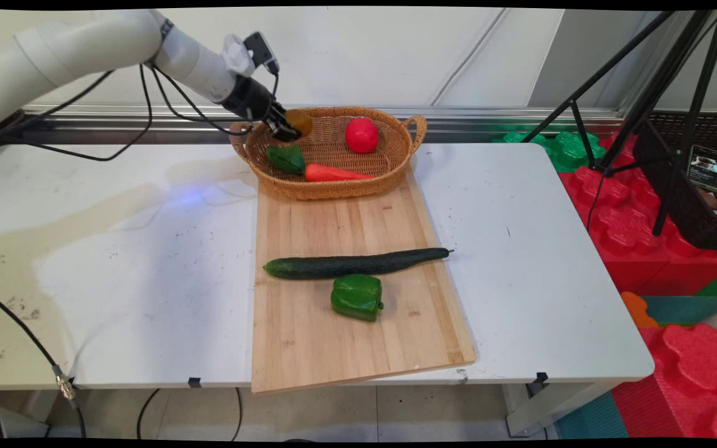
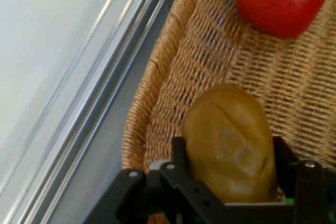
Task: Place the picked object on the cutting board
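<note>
One potato (image 2: 231,150), brownish-yellow and lumpy, sits pinched between the two black fingers (image 2: 181,156) of the gripper (image 1: 289,129), which press against its sides; it is held inside the back left part of the wicker basket (image 1: 389,168), close to the woven rim there. The hand view shows the potato filling the space between the fingers, with the basket's weave behind it and one red tomato (image 2: 281,1) further along the basket floor. In the main view the single basket, with a handle at each end, stands at the far end of one wooden cutting board (image 1: 346,336) that lies lengthwise on the white table (image 1: 116,280) and slightly overhangs its near edge. Besides the potato, the basket holds two things: the tomato toward the back right, and one orange-red carrot (image 1: 333,173) lying along the front wall, with its dark green leafy top at the front left. On the bare board nearer the camera lie two things: one long dark cucumber (image 1: 355,264) stretched across the board's width, and one green bell pepper (image 1: 357,297) just in front of it, very near or touching. One black tripod (image 1: 657,81) stands to the right of the table above red foam blocks (image 1: 632,230).
</note>
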`<action>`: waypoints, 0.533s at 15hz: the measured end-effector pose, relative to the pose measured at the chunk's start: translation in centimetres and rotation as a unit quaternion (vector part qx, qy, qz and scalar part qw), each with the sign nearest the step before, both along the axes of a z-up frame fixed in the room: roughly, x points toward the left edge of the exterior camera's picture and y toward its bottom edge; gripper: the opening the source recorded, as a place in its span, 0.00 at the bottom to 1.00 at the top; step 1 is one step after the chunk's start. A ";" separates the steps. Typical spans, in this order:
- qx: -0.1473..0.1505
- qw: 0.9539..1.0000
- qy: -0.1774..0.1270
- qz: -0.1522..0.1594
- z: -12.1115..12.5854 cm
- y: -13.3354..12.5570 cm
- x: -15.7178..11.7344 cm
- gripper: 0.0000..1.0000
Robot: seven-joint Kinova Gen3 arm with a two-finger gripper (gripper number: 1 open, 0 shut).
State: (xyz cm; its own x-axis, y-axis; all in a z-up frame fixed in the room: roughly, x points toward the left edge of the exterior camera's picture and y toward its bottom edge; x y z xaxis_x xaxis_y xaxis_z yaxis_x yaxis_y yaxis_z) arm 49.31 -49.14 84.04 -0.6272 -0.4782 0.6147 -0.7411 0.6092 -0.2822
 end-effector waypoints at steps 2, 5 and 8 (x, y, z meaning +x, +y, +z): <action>-0.008 1.000 0.006 -0.010 1.6 1.2 0.5 0.00; -0.015 0.999 0.018 -0.025 4.0 3.3 1.2 0.00; -0.014 0.998 0.030 -0.045 5.7 5.2 1.5 0.00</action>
